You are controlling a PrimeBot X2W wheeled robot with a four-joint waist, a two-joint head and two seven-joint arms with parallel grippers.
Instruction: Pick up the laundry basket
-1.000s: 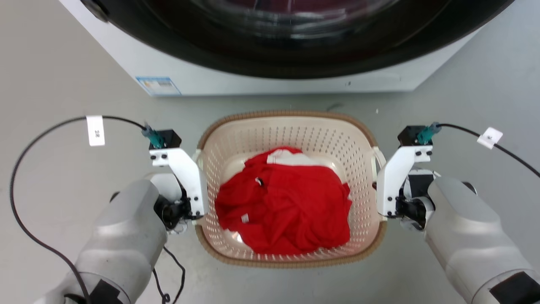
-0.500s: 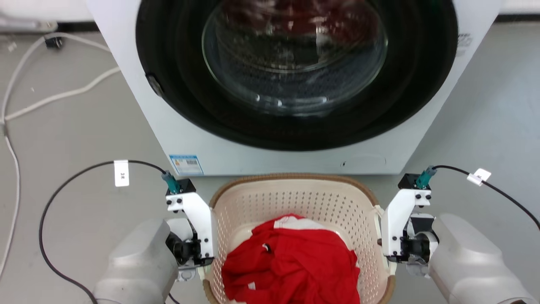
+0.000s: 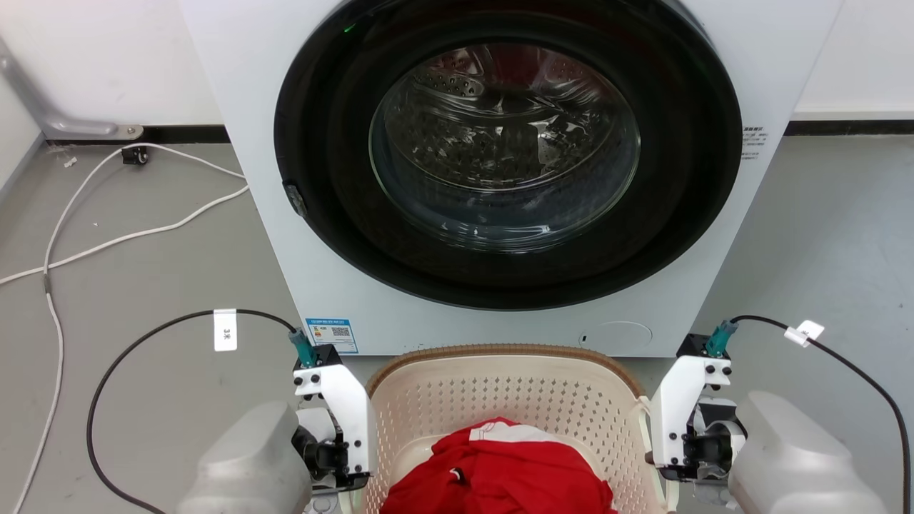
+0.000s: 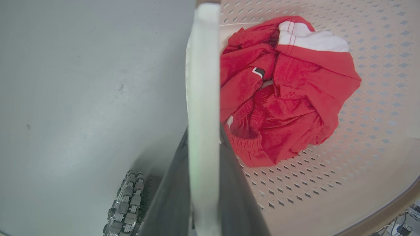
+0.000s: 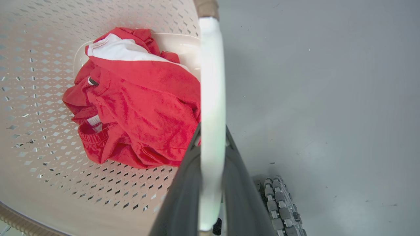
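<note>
L claw [image 4: 203, 139], R claw [image 5: 212, 134] on basket [image 3: 500, 396] handles [image 4: 203, 65]

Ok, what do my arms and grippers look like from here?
The left forearm and right forearm are rounded silver-grey shells. Each wrist carries a white angular bracket with a teal plug feeding a black cable with a white tag. The left gripper and right gripper have long dark grey fingers.

There is one washer [image 3: 507, 157] at top centre, one basket [image 3: 500, 351] with one red garment [image 3: 500, 478] at bottom centre, and two black cables [image 3: 257, 312] [image 3: 757, 317], lower left and right.
</note>
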